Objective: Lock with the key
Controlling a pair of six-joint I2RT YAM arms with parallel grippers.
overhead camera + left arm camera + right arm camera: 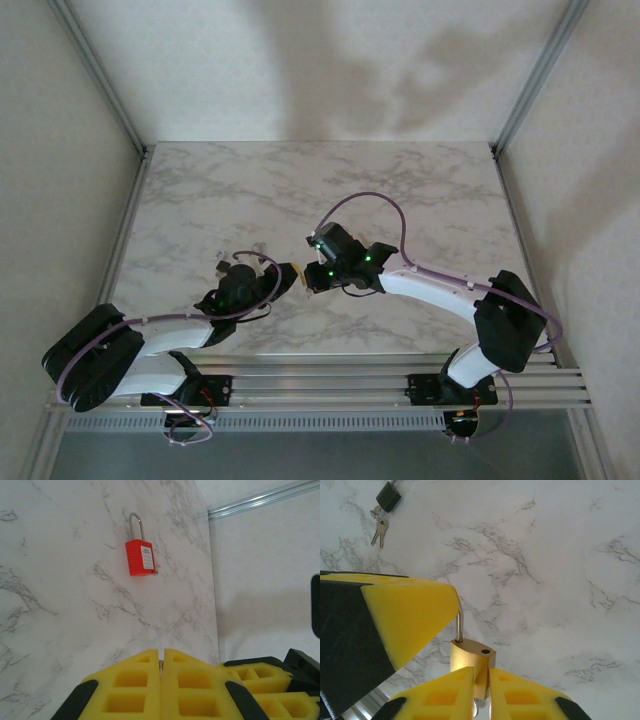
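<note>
**lockfan22:** where's the brass padlock [470, 652] at?

**yam_guy:** right gripper [481, 674] is clenched on its body, up off the bench [560, 580], shackle popped open. Left gripper [161, 655] is squeezed tight with a thin sliver of metal between the tips, can't tell what. Red padlock [139, 557] lies flat at its 12 o'clock.
</note>
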